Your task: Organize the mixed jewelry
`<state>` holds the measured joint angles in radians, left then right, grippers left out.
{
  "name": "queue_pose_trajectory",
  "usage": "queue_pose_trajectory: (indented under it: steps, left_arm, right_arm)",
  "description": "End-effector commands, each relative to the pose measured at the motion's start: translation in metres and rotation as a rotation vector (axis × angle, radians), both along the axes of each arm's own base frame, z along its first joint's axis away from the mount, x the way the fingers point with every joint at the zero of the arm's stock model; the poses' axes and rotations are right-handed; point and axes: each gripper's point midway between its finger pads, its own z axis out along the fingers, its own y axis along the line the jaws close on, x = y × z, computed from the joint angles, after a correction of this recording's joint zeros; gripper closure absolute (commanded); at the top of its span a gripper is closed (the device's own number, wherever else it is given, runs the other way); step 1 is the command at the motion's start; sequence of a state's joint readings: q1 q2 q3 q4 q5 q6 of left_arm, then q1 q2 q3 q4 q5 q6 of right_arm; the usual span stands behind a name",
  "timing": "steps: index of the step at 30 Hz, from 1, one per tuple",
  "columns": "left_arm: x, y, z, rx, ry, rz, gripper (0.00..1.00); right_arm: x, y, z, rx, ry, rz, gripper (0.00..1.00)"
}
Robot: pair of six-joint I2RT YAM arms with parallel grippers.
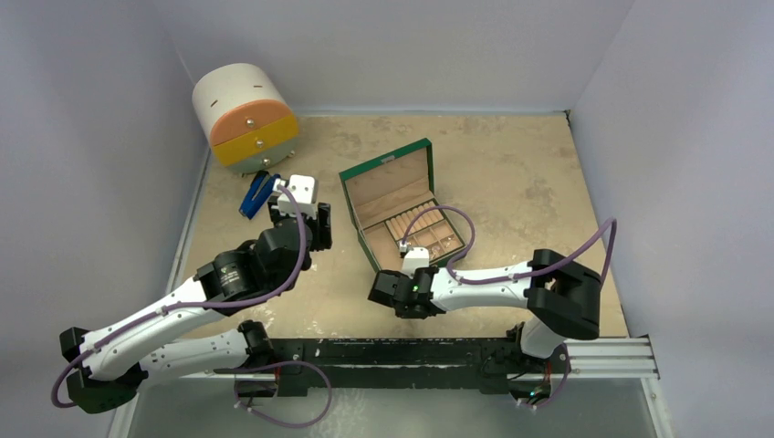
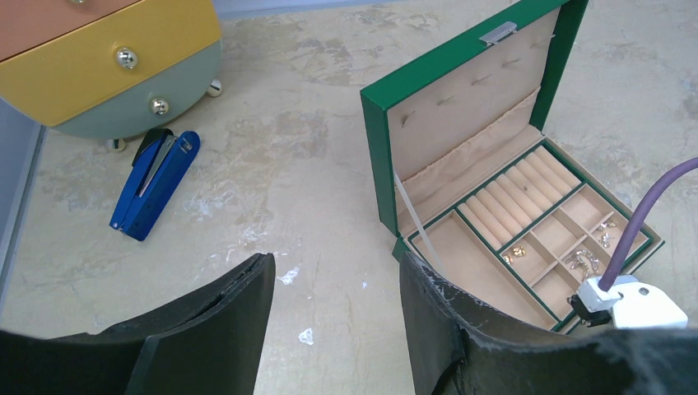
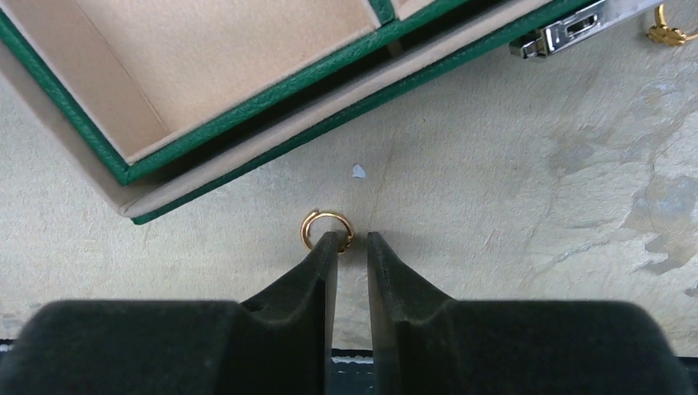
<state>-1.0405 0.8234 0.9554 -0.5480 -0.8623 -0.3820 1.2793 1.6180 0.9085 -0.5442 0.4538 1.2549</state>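
Pick-up step, as I read it: a loose gold ring [image 3: 327, 228] lies flat on the surface [image 3: 535, 206] just in front of the green box [image 2: 380, 164], clear of its wall. The right fingers [image 3: 374, 251] are low at it and narrowly apart, the ring's rim sitting in the gap, not pinched. The left fingers [image 2: 247, 288] hang wide apart and empty beside the box. Next move likely calls for nipping the thin rim without skating it off, then lifting it over the wall to the small compartments [image 2: 560, 234]. Another gold piece [image 3: 668, 33] lies by the latch [image 3: 568, 31].
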Motion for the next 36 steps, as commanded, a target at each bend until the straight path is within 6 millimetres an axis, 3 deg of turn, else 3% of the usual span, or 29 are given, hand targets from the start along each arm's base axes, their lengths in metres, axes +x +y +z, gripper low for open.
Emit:
queue_pose_trajectory:
  steps: [1,13,26,36]
  left_arm:
    - [0.000,0.002,0.011,-0.042,-0.021,0.006,0.43]
    - [0.001,0.002,0.010,-0.037,-0.020,0.008,0.43]
    - [0.001,0.000,0.008,-0.035,-0.013,0.011,0.43]
    - [-0.004,-0.013,0.014,-0.160,0.007,-0.031,0.42]
  right_arm:
    - [0.004,0.002,0.007,-0.017,-0.026,-0.024,0.78]
    - [0.001,-0.002,0.004,-0.051,-0.019,-0.030,1.00]
    - [0.006,-0.002,0.015,0.000,-0.060,-0.006,1.00]
    - [0.017,0.003,0.046,0.060,-0.157,0.098,1.00]
